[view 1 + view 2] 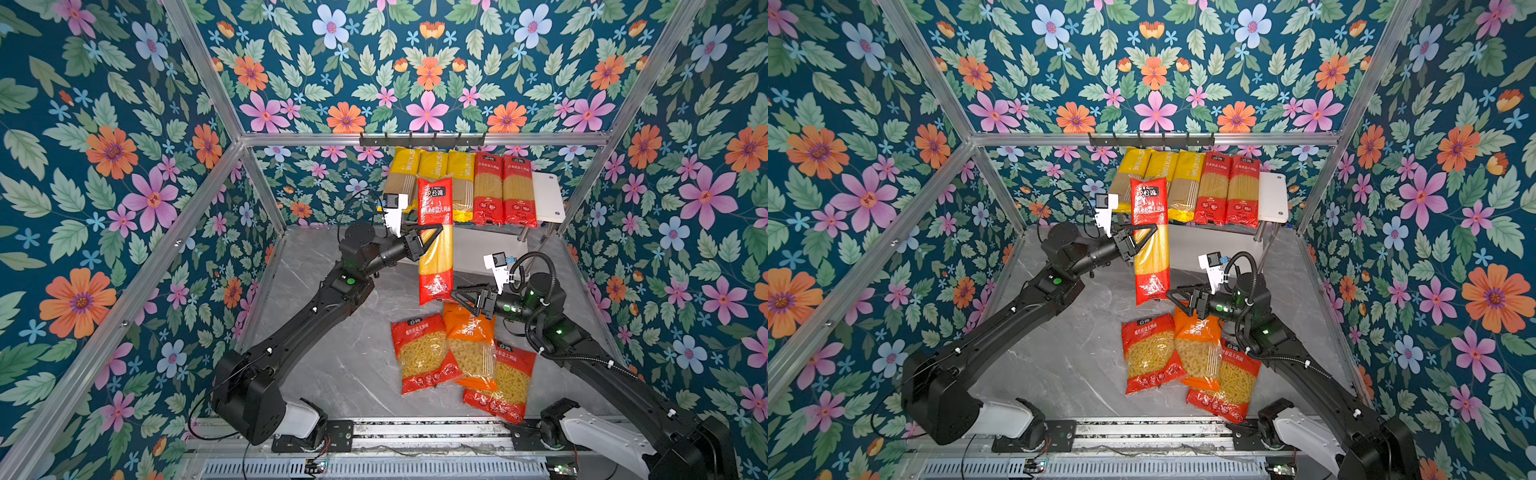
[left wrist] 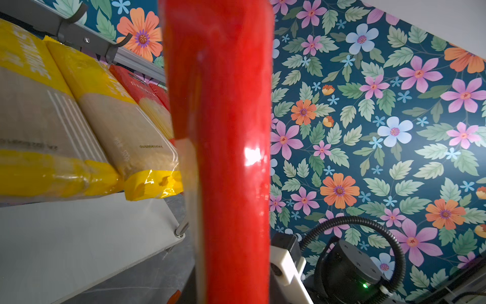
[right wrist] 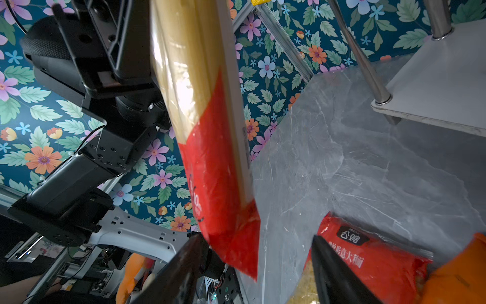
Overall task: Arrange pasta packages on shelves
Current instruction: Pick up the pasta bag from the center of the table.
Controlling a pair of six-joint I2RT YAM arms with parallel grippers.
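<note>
My left gripper point(image 1: 432, 233) is shut on a long red spaghetti pack point(image 1: 435, 253), holding it upright in the air in front of the shelves point(image 1: 547, 195). This pack point(image 2: 218, 131) fills the middle of the left wrist view and hides the fingers. My right gripper point(image 1: 457, 293) is open at the pack's lower end point(image 3: 223, 189), which hangs between the spread fingers point(image 3: 184, 268). On the top shelf three yellow spaghetti packs point(image 1: 432, 170) and two red ones point(image 1: 503, 191) lean side by side. Two red short-pasta bags point(image 1: 424, 353) point(image 1: 503, 382) and an orange bag point(image 1: 469, 340) lie on the table.
A black hook rail point(image 1: 422, 139) runs along the back frame bar above the shelves. The top board's right end point(image 1: 1273, 195) is bare. Chrome posts point(image 1: 523, 235) stand at the rack's corners. Grey marble tabletop point(image 1: 332, 353) spreads to the left of the bags. Floral walls close three sides.
</note>
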